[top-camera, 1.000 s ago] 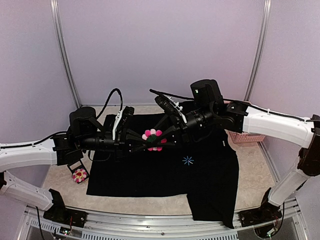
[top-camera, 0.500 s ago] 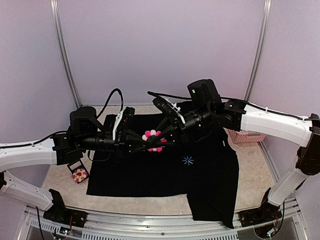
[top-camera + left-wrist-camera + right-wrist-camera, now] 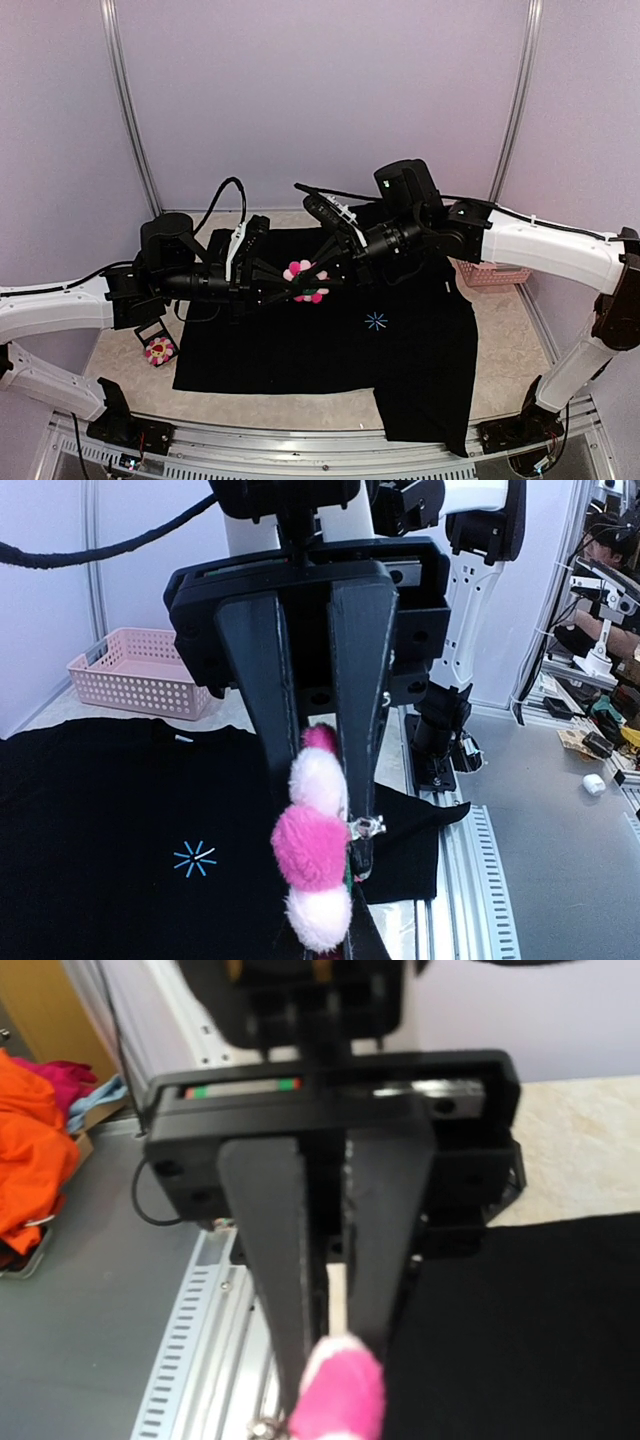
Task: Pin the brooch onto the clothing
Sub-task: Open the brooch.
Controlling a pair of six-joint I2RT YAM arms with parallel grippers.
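Robotics lab cell: lilac panel walls (image 3: 320,90), aluminium posts (image 3: 125,100), a cluttered bench (image 3: 585,730) (small parts, cables) beyond.

Lilac walls (image 3: 320,90) with metal corner posts (image 3: 128,110) enclose a beige tabletop (image 3: 510,335).

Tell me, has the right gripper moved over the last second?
Yes. The right gripper has shifted slightly left, away from the pink basket and in on the brooch.
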